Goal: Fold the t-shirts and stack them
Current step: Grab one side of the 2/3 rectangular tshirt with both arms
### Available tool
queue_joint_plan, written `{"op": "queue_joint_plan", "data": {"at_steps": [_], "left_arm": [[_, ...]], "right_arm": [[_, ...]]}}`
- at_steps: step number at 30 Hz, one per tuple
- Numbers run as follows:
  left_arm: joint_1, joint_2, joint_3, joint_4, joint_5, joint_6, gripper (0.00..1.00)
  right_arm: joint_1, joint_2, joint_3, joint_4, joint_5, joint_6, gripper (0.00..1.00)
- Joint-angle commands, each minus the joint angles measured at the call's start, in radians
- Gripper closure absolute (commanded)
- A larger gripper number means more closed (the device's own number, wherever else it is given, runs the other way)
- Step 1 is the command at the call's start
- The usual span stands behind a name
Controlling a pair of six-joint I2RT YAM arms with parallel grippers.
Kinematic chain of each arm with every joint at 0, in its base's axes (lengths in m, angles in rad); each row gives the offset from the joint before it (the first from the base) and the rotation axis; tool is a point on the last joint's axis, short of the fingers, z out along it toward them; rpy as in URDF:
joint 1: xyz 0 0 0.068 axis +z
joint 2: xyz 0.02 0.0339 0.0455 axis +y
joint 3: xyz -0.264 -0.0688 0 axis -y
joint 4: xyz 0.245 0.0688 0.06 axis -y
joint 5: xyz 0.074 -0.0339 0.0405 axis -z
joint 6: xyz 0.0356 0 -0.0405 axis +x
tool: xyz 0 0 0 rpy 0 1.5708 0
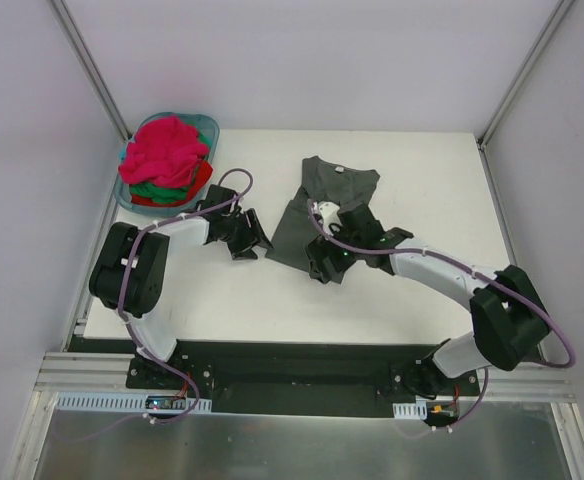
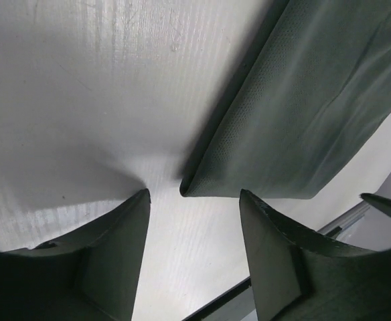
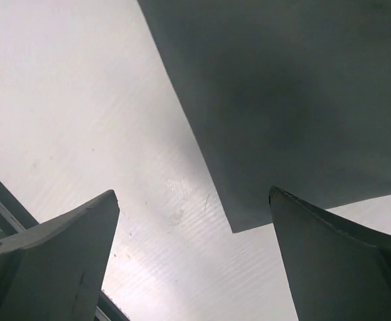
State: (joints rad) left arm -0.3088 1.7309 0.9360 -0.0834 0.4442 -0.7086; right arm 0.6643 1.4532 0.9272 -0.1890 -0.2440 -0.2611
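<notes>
White panel walls enclose the white desk (image 1: pixel 422 200) on its left, far and right sides. Metal frame posts stand at the two far corners.

**Task items**
- One dark charcoal grey cloth t-shirt (image 1: pixel 307 212) lies flat near the desk centre, collar at the far end, with a small pale neck label (image 1: pixel 339 170) showing.
- Its left side appears to be turned inward. The left wrist view shows that edge (image 2: pixel 222 144) as a doubled layer ending in a corner.
- A bright pink-red t-shirt (image 1: pixel 167 148) lies bunched on top of a green one (image 1: pixel 167 187) and a red one (image 1: pixel 198 180). All three are in the teal plastic basket (image 1: pixel 210 124) at the far left corner.

**Edges and open room**
- Bare desk extends right of the charcoal shirt to the wall, and along the near side to the black mounting strip.
- A narrower bare strip separates the shirt from the basket.

**End effectors**
- Left end effector (image 2: pixel 194 194): fingers parted, nothing between them. It sits just left of the shirt's left edge, and the doubled corner lies just beyond the gap, apart from both fingers.
- Right end effector (image 3: pixel 192 194): fingers spread wide, holding nothing. It hangs at the shirt's near edge. One shirt corner (image 3: pixel 239 227) lies close to one finger (image 3: pixel 329 254); contact cannot be determined.
</notes>
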Motion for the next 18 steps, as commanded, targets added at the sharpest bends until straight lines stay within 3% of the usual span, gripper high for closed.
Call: {"op": "queue_joint_plan", "data": {"at_steps": [1,8,14,18], "left_arm": [[-0.021,0.042,0.041,0.005,0.022,0.006,0.48],[-0.041,0.111,0.090,-0.018,-0.002,0.000,0.62],[-0.047,0.099,0.061,-0.022,-0.018,-0.017,1.00],[-0.047,0.087,0.053,-0.022,-0.058,-0.023,1.00]], "right_arm": [[0.032,0.056,0.012,-0.058,0.054,-0.081,0.05],[0.069,0.176,0.079,-0.151,0.103,-0.093,0.15],[0.086,0.223,0.105,-0.184,0.160,-0.093,0.18],[0.092,0.207,0.088,-0.197,0.189,-0.089,0.22]]}}
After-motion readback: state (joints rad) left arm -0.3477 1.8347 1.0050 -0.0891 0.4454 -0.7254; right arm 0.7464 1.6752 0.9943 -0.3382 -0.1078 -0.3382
